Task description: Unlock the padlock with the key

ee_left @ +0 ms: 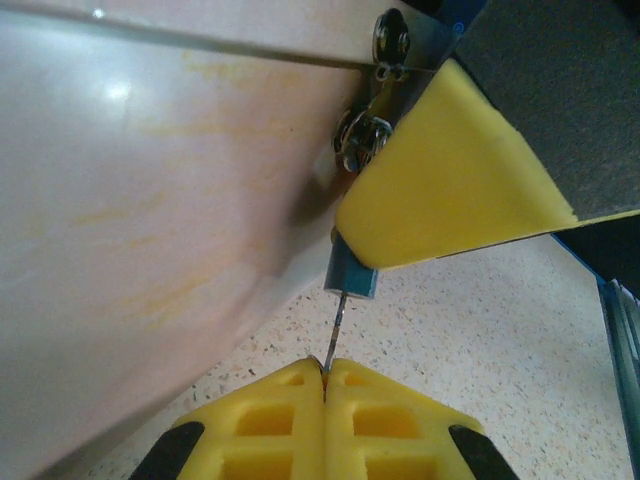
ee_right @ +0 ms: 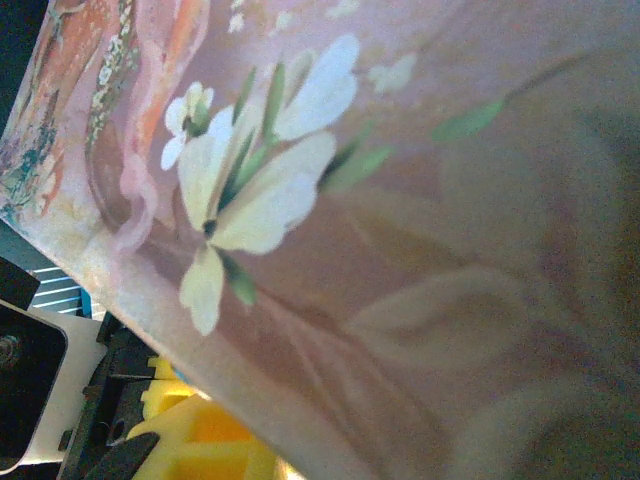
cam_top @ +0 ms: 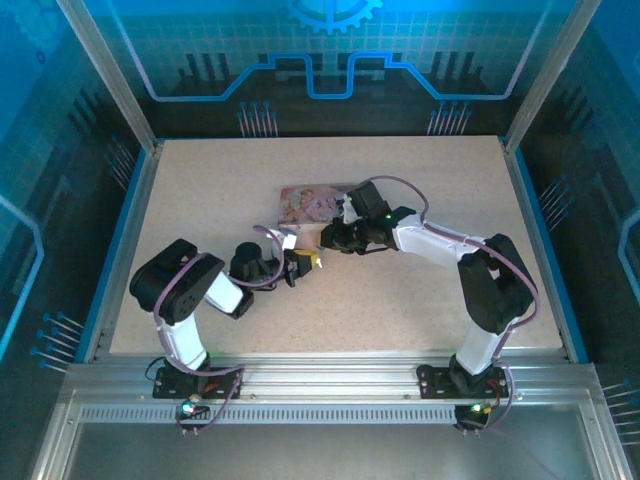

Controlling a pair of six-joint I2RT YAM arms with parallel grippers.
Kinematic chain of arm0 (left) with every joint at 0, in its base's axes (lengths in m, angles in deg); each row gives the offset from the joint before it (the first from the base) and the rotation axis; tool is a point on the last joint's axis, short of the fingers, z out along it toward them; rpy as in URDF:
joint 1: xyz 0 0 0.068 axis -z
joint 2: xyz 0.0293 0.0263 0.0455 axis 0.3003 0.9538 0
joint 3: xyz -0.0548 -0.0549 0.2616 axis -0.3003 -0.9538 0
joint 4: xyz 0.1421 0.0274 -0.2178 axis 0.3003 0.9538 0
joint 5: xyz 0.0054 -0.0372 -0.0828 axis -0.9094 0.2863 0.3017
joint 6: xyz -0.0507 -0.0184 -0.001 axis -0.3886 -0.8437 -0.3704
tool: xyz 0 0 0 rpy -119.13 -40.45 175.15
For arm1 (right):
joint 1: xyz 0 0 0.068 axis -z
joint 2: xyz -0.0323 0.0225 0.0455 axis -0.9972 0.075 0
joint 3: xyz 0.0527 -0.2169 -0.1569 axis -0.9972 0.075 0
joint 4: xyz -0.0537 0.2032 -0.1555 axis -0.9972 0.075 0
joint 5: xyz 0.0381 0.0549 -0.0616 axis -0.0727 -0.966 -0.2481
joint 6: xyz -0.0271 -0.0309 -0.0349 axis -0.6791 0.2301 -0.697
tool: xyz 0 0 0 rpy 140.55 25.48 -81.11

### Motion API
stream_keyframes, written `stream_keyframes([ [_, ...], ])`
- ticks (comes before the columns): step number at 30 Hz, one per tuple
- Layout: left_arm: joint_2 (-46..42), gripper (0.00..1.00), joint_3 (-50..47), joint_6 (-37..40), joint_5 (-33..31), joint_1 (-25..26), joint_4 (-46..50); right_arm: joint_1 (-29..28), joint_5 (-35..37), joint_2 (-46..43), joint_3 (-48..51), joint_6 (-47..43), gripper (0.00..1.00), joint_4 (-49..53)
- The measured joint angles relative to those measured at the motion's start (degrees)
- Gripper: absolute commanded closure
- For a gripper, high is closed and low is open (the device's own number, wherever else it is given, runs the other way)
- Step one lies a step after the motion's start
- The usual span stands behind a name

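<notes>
Firmly shut, left hand [ee_left: 324, 376] pinches the key [ee_left: 340, 315] — tip touching padlock [ee_left: 352, 277].

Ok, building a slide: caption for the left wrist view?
Tiny silvery metal key reaching small bluish-grey metal padlock beside pink tin box.

The worktop [cam_top: 200, 190] is open along the left, right and bottom of the top view. Its centre is crowded: the pink tin [cam_top: 310, 205], left arm [cam_top: 190, 285] and right arm [cam_top: 480, 270] meet there. In the left wrist view, the tin's wall blocks the left and a yellow finger [ee_left: 450, 180] the upper right; the gap between seems narrow
</notes>
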Motion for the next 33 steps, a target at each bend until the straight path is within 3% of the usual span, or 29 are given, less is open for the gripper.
stream_keyframes([
  [11,1.0,1.00,0.7,0.2,-3.8,1.8,0.9,0.4,-0.1,0.0,1.9,0.3,1.00,-2.6],
  [33,-5.9,1.00,0.3,-2.4,-2.5,1.7,8.1,-0.3,-0.3,-0.8,1.6,-3.0,1.00,-1.2],
])
